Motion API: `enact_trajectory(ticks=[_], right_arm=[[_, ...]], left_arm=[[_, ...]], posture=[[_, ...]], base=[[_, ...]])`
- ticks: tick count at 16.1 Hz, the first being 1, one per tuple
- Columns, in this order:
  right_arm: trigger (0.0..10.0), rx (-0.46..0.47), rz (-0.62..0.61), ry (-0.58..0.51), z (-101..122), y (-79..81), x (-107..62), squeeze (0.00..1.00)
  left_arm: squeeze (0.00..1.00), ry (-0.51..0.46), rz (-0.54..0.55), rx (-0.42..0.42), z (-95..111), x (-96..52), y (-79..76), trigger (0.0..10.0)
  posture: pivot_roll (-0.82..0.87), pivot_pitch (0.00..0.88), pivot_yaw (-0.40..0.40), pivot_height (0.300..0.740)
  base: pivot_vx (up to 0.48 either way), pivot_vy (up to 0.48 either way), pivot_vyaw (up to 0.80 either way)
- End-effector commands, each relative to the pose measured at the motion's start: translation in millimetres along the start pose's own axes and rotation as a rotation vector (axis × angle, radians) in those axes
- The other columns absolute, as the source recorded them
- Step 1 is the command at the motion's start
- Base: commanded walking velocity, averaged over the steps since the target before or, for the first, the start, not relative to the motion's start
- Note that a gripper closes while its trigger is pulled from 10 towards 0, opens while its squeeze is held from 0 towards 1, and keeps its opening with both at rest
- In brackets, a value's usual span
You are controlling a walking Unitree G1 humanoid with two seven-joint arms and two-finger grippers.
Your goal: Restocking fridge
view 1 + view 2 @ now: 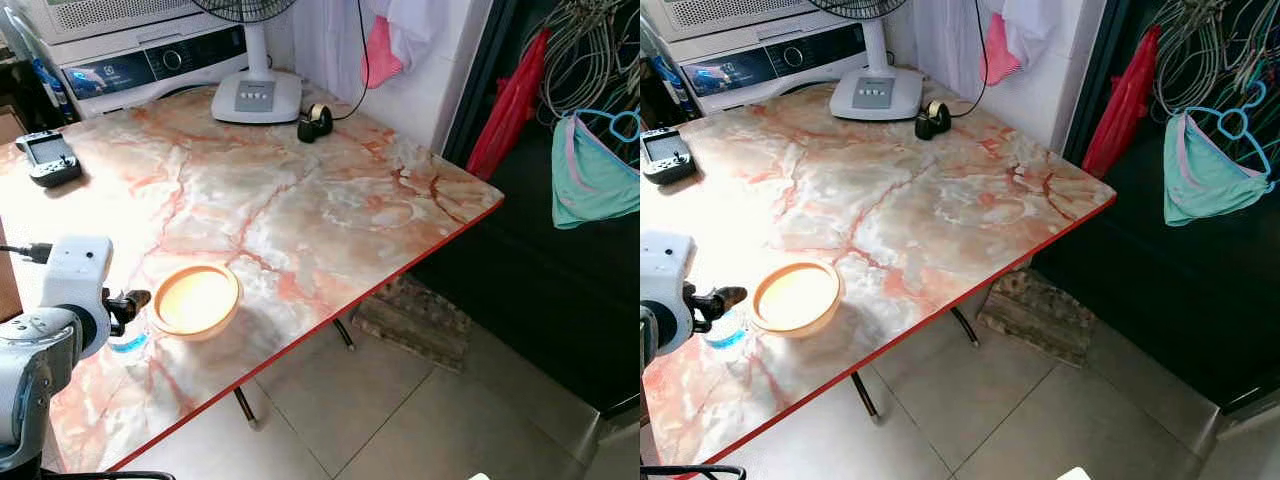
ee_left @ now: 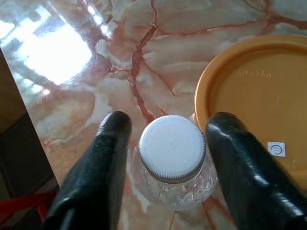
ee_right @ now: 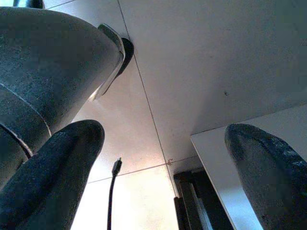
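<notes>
A small clear bottle with a white screw cap [image 2: 171, 147] stands upright on the marble-patterned tabletop [image 1: 300, 190], close to its near red edge and just beside an orange round lid or shallow dish [image 1: 195, 300] that lies flat there. The left gripper [image 2: 165, 158] hangs over the bottle with its two black fingers [image 2: 103, 163] spread apart, one on either side of the cap; a narrow gap shows between the cap and each finger, so the fingers are open around the bottle and not pressing on it. In the left eye view the left arm reaches in from the near left corner, and the bottle's blue label peeks out beneath the wrist, touching or nearly touching the dish's rim. The right gripper [image 3: 163, 167] hangs low beside the robot, its fingers spread wide, pointing at pale floor tiles [image 3: 192, 62] and a dangling cable [image 3: 114, 182]. Farther back on the tabletop sit a white fan base [image 1: 256, 97], a black tape dispenser [image 1: 315, 122] and a dark handheld controller [image 1: 48, 158].
</notes>
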State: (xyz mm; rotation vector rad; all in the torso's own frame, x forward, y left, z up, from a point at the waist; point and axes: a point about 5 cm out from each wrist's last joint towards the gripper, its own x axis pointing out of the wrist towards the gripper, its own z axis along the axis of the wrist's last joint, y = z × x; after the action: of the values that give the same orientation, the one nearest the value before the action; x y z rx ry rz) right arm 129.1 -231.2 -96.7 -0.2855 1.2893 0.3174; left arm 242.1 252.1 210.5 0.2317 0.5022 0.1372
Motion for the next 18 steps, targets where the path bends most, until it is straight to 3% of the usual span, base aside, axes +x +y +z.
enact_trajectory(ticks=[1, 12, 14, 16, 17, 18], right_arm=[[10.0, 0.004, -0.003, 0.007, -2.0, -2.8, -1.0, 0.0], [10.0, -0.005, 0.001, 0.006, -0.7, -1.9, -0.7, 0.0], [10.0, -0.004, 0.001, 0.005, -0.7, -1.6, -0.6, 0.0], [10.0, -0.001, 0.001, 0.003, -0.8, -1.1, -0.4, 0.0], [10.0, 0.0, 0.002, 0.002, -0.9, -0.7, -0.3, 0.0], [10.0, 0.004, 0.001, 0.0, -1.3, -0.3, -0.2, 0.0]], left_arm=[[0.0, 0.002, 0.014, -0.01, -2.1, 0.4, 3.4, 0.0], [0.0, 0.007, 0.02, 0.001, -5.4, 2.3, 3.9, 0.0], [0.0, -0.023, 0.075, 0.017, 0.7, 2.7, 11.3, 0.0], [0.0, -0.07, 0.204, 0.075, 4.0, 4.2, 28.4, 0.0], [0.0, -0.136, 0.267, 0.101, 8.5, 4.6, 35.3, 1.9], [0.0, -0.242, 0.279, 0.093, 17.0, 3.9, 33.4, 10.0]], posture=[[0.1, 0.057, -0.054, 0.74], [0.1, 0.056, -0.052, 0.74], [0.1, 0.051, -0.048, 0.74], [0.1, 0.046, -0.043, 0.74], [0.09, 0.043, -0.041, 0.74], [0.09, 0.039, -0.038, 0.74]], base=[[0.0, 0.0, 0.0], [0.0, 0.0, 0.0], [0.0, 0.0, 0.0], [0.0, 0.0, 0.0], [0.0, 0.0, 0.0], [0.0, 0.0, 0.0]])
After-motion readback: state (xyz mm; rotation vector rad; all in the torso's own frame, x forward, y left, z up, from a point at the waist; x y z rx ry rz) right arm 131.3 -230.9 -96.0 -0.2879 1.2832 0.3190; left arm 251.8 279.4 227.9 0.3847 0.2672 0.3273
